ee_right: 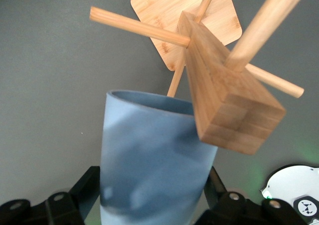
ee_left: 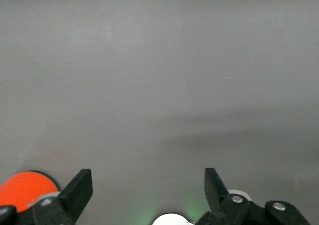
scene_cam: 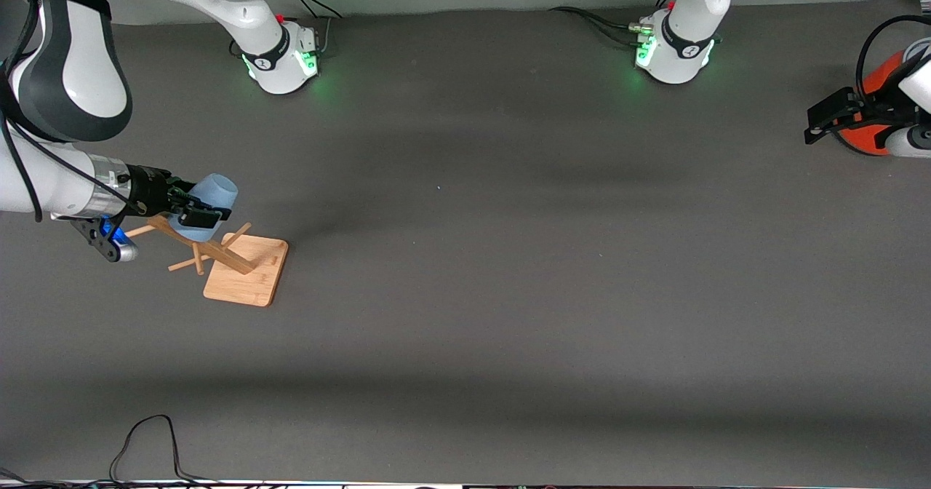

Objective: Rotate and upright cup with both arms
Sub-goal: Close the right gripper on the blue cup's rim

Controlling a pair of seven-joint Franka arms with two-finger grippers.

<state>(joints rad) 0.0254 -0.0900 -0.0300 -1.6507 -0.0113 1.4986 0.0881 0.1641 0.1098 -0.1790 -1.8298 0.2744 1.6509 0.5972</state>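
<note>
So the cup (scene_cam: 211, 199), a small light blue tapered one, was found hung on the wooden rack (scene_cam: 244, 269) at the right arm's end of the table, tipped over with one of the rack's pegs poking into its open mouth, which was seen clearly from the right wrist view (ee_right: 152, 160). The right gripper (scene_cam: 195, 209) was positioned around the cup, with a black finger (ee_right: 88, 187) seen at each side of the cup's body; the jaws were part-closed, but whether the cup was actually clamped couldn't be told. The left gripper (scene_cam: 822, 121) was held over the table (scene_cam: 509, 292) at the left arm's end, waiting, jaws spread wide apart with nothing between them (ee_left: 148, 187). An orange cylinder (scene_cam: 876, 110) was seen right beside it.
</note>
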